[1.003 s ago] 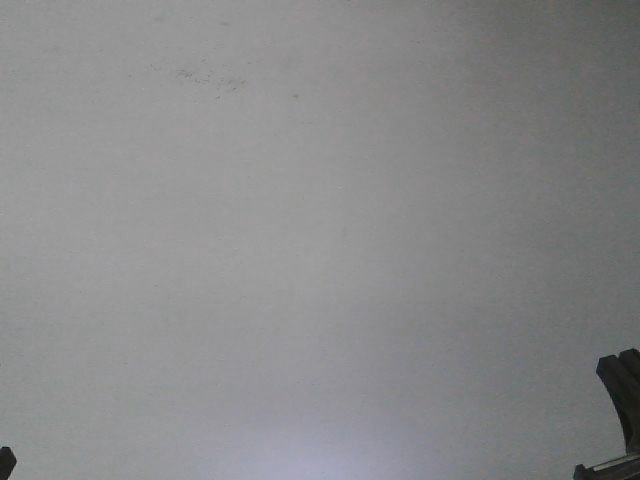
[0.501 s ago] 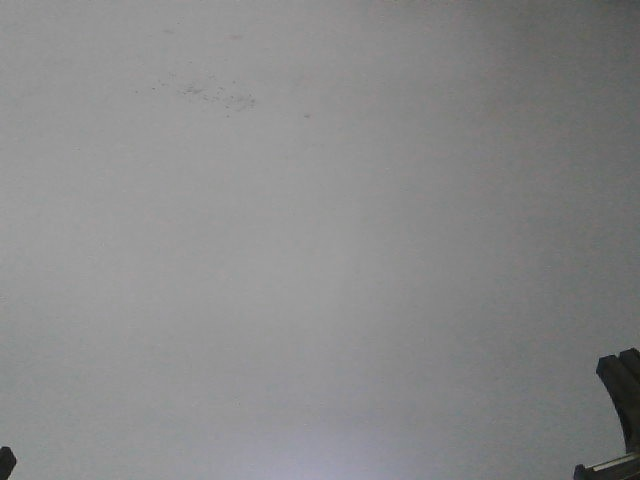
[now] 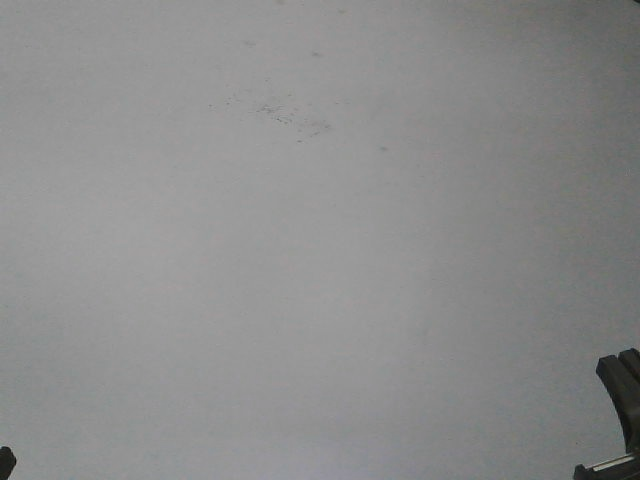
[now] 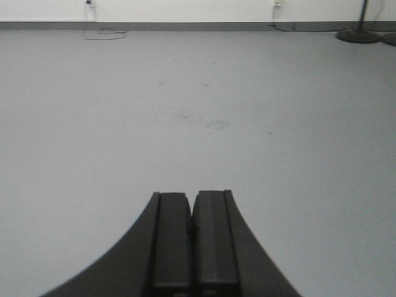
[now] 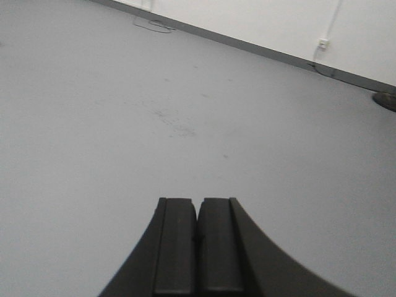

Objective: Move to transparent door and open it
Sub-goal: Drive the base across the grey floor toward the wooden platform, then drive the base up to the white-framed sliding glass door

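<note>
The transparent door is out of view in every view. My left gripper (image 4: 192, 197) is shut and empty, with both dark fingers pressed together above bare grey floor. My right gripper (image 5: 198, 202) is also shut and empty over the same floor. In the front view only dark arm parts show: one at the lower right corner (image 3: 622, 400) and a small tip at the lower left (image 3: 5, 462).
Grey floor (image 3: 320, 300) fills the front view, with a patch of dark specks (image 3: 280, 112), also in the left wrist view (image 4: 192, 117). A white wall with a dark skirting (image 4: 185, 26), wall sockets (image 5: 322, 44), loose cables (image 4: 105, 34) and a round stand base (image 4: 359, 36) lie far off.
The patch of dark specks has shifted to the right and down in the front view, so the base is moving over the floor. Both grippers stay shut.
</note>
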